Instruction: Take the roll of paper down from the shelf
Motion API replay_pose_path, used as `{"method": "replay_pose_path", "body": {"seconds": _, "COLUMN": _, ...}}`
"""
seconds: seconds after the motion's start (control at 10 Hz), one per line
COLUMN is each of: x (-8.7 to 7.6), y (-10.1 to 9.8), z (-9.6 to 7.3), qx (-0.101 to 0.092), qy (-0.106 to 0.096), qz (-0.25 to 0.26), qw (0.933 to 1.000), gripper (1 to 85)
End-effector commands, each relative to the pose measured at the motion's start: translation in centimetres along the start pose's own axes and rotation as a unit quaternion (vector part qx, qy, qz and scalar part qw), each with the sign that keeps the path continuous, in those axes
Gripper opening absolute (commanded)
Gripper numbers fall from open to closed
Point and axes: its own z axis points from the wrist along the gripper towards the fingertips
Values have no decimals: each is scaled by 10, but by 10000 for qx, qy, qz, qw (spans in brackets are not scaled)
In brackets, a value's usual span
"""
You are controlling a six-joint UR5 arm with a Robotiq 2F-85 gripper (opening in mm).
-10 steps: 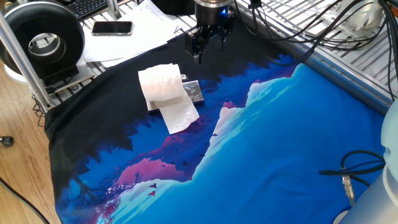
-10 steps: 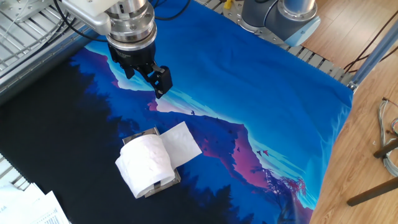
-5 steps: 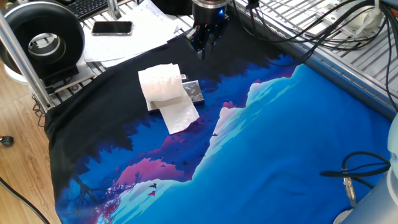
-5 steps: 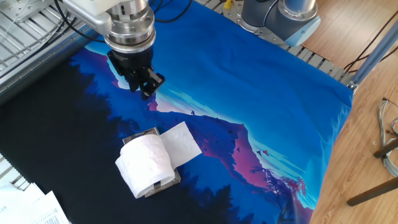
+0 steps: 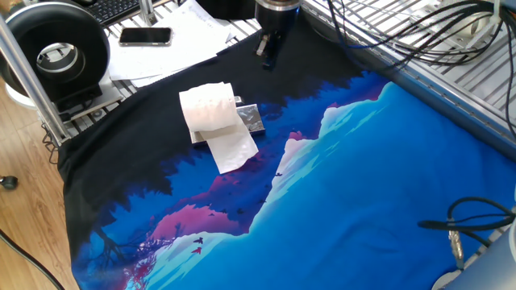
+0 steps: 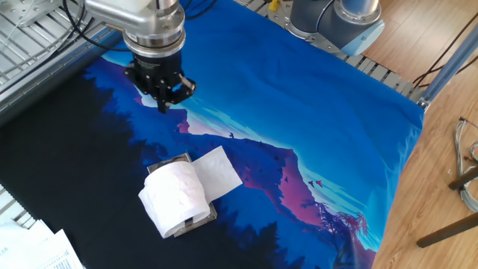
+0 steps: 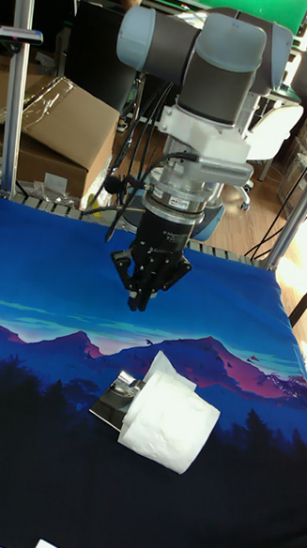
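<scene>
One roll of paper (image 6: 176, 199), one shelf (image 5: 250, 118), one pincer (image 7: 140, 301).

UR5 arm (image 7: 217, 56): light grey tubular links, fat cylindrical joints with blue-grey end caps. White angular bracket below the wrist joint, then a ribbed silver-and-black cylindrical flange. Black cables (image 7: 130, 183) loop off its left side. Black two-finger gripper (image 7: 141, 300) with short linkage fingers. Grey arm base (image 6: 337, 19) with a blue-grey band, seen in the other fixed view.
</scene>
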Motion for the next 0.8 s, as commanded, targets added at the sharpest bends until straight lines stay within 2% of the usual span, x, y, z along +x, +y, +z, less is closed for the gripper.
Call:
{"method": "replay_pose_path", "body": {"seconds": 0.0, "x": -20, "y": 22, "z": -4, "qx": -361, "qy": -373, "qz": -1824, "qw": 9818, "gripper": 543}}
{"method": "replay_pose_path", "body": {"seconds": 0.2, "x": -39, "y": 36, "z": -3, "qx": -525, "qy": -576, "qz": -2490, "qw": 9654, "gripper": 820}}
{"method": "replay_pose_path", "body": {"seconds": 0.4, "x": -51, "y": 44, "z": 7, "qx": -602, "qy": -599, "qz": -2808, "qw": 9560, "gripper": 850}}
{"method": "replay_pose_path", "body": {"seconds": 0.5, "x": -56, "y": 44, "z": 14, "qx": -569, "qy": -566, "qz": -2991, "qw": 9508, "gripper": 850}}
{"method": "replay_pose_path", "body": {"seconds": 0.6, "x": -51, "y": 36, "z": 22, "qx": -440, "qy": -320, "qz": -3198, "qw": 9459, "gripper": 850}}
{"method": "replay_pose_path", "body": {"seconds": 0.7, "x": -56, "y": 35, "z": 31, "qx": -368, "qy": -262, "qz": -3288, "qw": 9433, "gripper": 850}}
